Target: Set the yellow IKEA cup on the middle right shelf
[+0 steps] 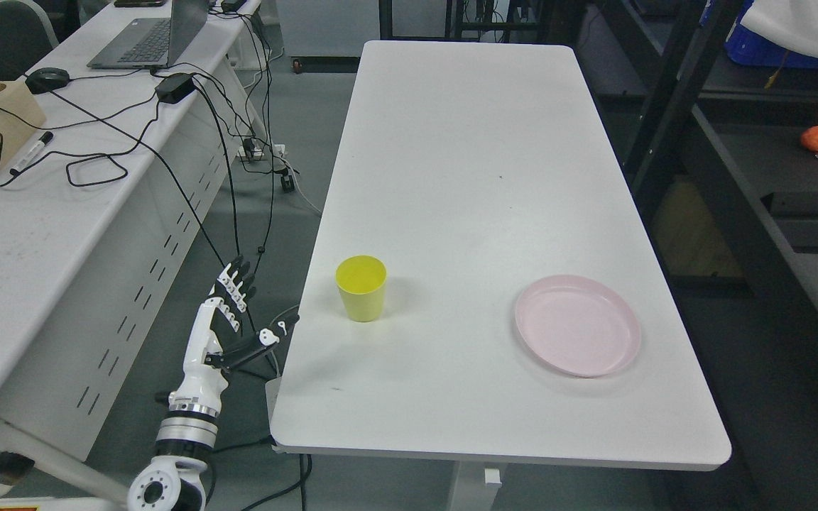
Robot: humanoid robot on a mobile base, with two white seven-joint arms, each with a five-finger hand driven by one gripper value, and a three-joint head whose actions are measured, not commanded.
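Across the white table (480,177), nothing started yet. Over at three o'clock, dark shelving (771,177), waiting. Down at five o'clock, pink plate (578,325), untouched. At seven o'clock, yellow cup (361,287), upright near the table's edge. Off the table at eight o'clock, left hand (228,312), fingers spread, holding nothing. Grasp, lift and shelving all to come.

One yellow cup (361,287), one pink plate (577,324)

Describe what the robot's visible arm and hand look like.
Only the left hand and its arm show. The hand has glossy white shell segments over black jointed fingers and a black thumb with white patches. Below it come a ribbed silver wrist ring, a black band, and a round white joint housing with small holes.
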